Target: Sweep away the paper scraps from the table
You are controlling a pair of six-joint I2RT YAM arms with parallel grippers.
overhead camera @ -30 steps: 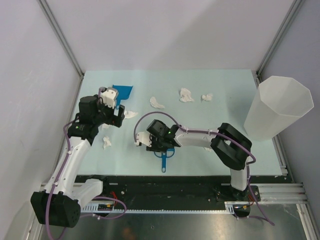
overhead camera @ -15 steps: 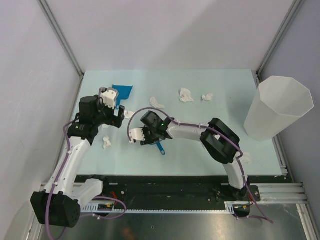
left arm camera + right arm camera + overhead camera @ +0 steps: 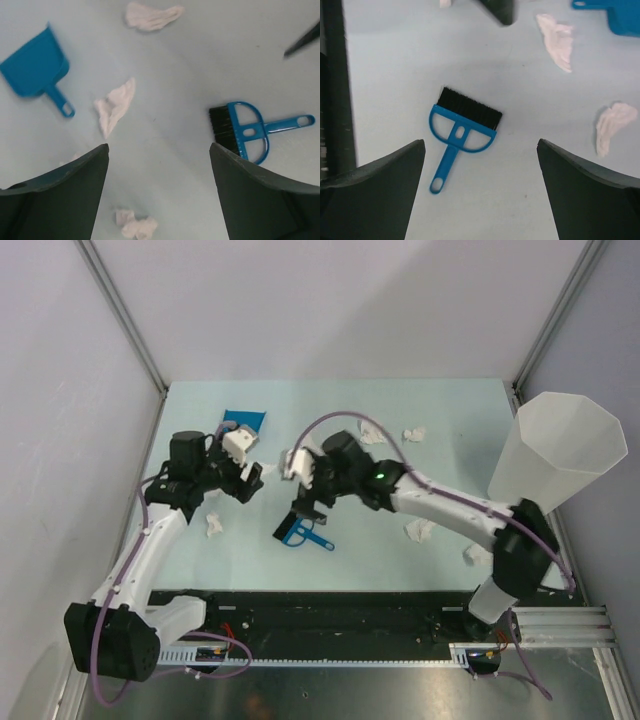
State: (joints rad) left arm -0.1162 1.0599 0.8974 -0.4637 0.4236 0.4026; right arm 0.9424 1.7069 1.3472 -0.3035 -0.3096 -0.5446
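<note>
Blue brush (image 3: 300, 533) lies flat on the pale green desk (image 3: 460, 405), bristles toward the left. My right jaws hang wide open above it, gripping nothing. My left jaws are spread wide too and empty, on the near side of the blue dustpan (image 3: 243, 421). Paper scraps (image 3: 213, 525) are scattered over the desk: one near-left beside my left arm, two far at the middle, two near-right by the white bin (image 3: 555, 455).

Brush (image 3: 300, 533) on table (image 3: 450, 420) ctr, dustpan (image 3: 245, 420) behind-left, bin (image 3: 555, 455) far right.
</note>
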